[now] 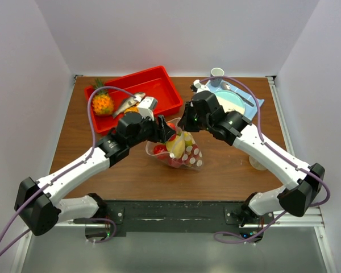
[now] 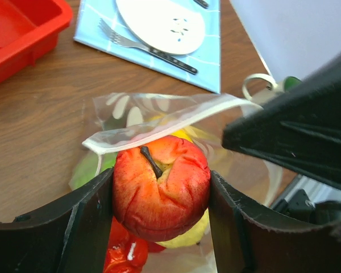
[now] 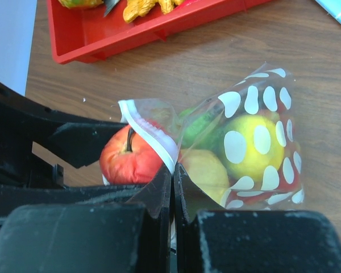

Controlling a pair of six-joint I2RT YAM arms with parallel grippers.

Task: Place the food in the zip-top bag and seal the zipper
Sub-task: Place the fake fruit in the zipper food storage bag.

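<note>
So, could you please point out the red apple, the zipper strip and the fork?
red apple (image 2: 161, 187), left wrist view, middle of its skin.
zipper strip (image 2: 159, 126), left wrist view, midway along it.
fork (image 2: 139, 48), left wrist view, its neck.

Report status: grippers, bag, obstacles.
Right gripper shut on zipper edge of clear white-dotted plastic bag, mouth open. Left gripper shut on round red toy apple at mouth. Nothing blocking.

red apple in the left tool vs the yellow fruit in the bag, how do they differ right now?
Colour: the red apple has a dark stem; the yellow fruit shows none.
Place: the red apple sits bare at the mouth of the zip-top bag; the yellow fruit lies inside, behind dotted plastic.
Grip: the left tool clamps the red apple; nothing holds the yellow fruit.
Both are round toy fruits.
</note>
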